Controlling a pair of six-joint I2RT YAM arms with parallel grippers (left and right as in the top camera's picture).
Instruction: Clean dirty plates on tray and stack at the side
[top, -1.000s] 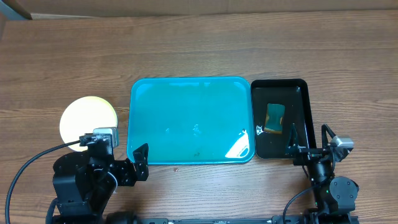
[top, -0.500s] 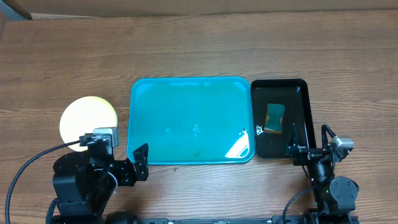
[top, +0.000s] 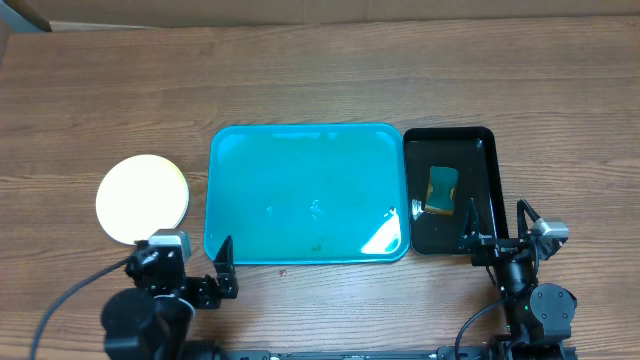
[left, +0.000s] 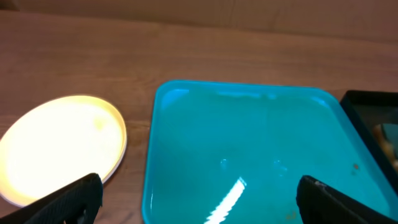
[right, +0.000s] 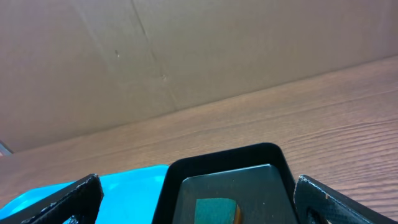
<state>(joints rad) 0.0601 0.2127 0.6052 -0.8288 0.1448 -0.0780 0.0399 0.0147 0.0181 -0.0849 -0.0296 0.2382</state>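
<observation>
Found the left gripper (left: 199, 186) nearest, raised above the front edge of the table (top: 320, 70), fingers spread wide, pinching nothing. Found the right gripper (right: 198, 183) spread as wide and equally bare, at the near end of the black tray (top: 487, 150). Farther out, saw the teal tray (top: 305, 160) lying flat, with the black tray just beside its right edge and a green sponge (top: 442, 189) inside. Spotted the plates (top: 143, 197) on the wood left of the teal tray, apart from it. Saw only one cream disc from above; could not count them.

Teal tray (top: 300, 180): 1. Black tray (top: 472, 158): 1. Sponge (top: 442, 188): 1. Plates (top: 142, 197): 1 disc visible from above; layers uncountable.
</observation>
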